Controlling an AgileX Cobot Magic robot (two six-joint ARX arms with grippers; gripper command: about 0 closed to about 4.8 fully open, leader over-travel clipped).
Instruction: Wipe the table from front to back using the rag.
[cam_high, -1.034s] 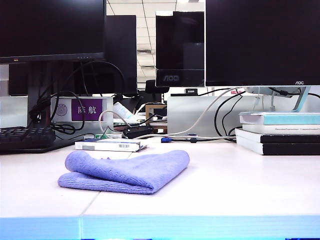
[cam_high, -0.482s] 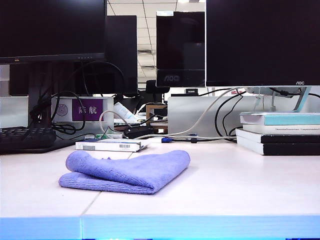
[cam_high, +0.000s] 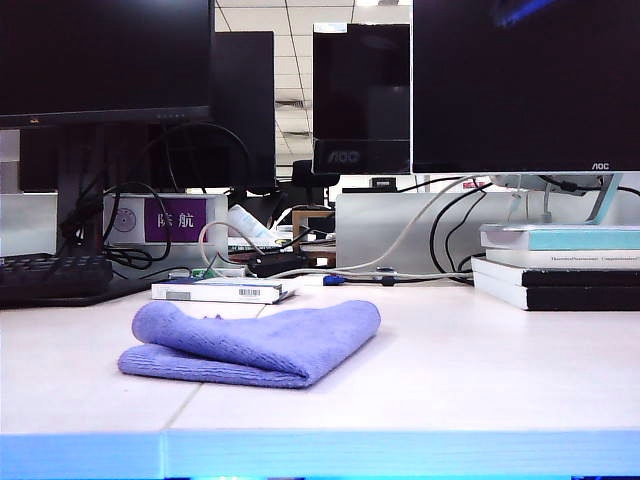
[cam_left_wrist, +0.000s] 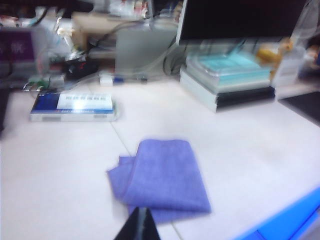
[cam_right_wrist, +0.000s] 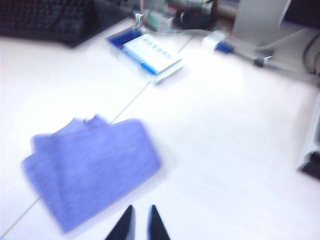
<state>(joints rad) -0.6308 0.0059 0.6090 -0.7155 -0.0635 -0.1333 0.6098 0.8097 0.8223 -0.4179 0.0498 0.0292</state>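
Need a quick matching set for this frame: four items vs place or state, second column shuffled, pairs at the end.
1 rag
2 white barcoded box
3 stack of books
4 left end effector

A shut, off the cloth
B behind the cloth
C table's right side, under a monitor
D folded, near the front edge

Pairs: 1-D, 2-B, 3-C, 4-A

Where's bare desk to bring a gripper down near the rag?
Free: the table between the rag and the book stack, and left of the rag toward the keyboard. Crowded: behind it, the white box and cables.
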